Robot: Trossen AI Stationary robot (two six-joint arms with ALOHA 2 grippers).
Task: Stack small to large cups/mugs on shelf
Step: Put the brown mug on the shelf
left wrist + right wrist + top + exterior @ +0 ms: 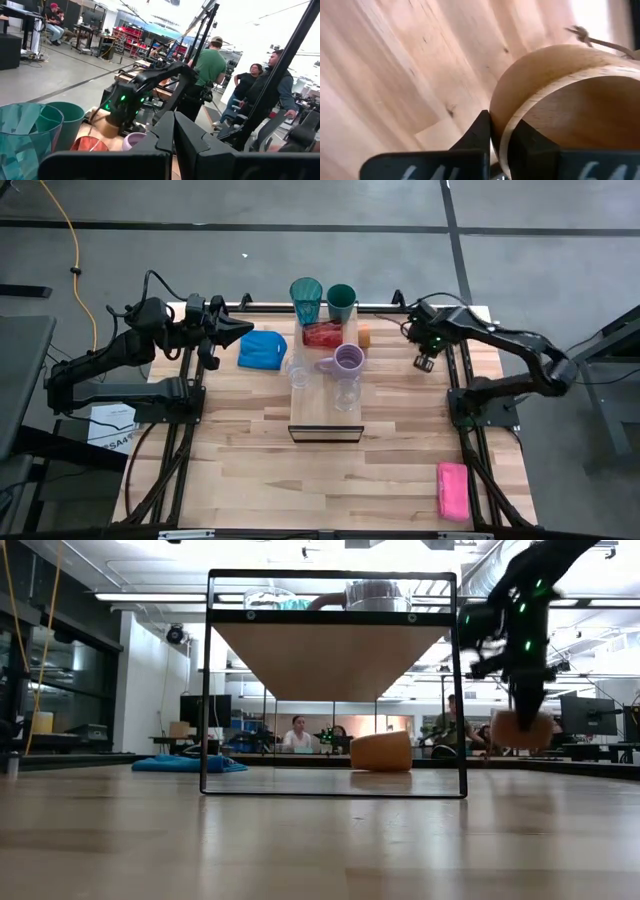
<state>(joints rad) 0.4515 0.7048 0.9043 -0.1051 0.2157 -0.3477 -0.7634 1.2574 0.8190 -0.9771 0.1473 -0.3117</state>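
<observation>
My right gripper (424, 363) points down beside the shelf's right side and is shut on a tan mug (520, 730). The light-wood shelf (325, 415) carries a lavender mug (348, 360) and two clear glasses (298, 370) (346, 392). On its back end stand a teal tumbler (306, 300) and a dark green cup (341, 302). A red cup (322, 335) lies on its side next to an orange cup (363, 335). My left gripper (240, 332) waits shut and level at the far left, above a blue cloth (262, 348). My right gripper holds the tan mug by its rim (502, 135), one finger (530, 145) inside the mug and the other (480, 132) outside. The fingers come from above, pointing down. The mug hangs below them, mouth up, a little above the tabletop (560, 790).
A pink sponge (452, 490) lies near the table's front right corner. The shelf's black frame (460, 690) stands just left of the held mug in the low view. People sit and stand in the room beyond the table.
</observation>
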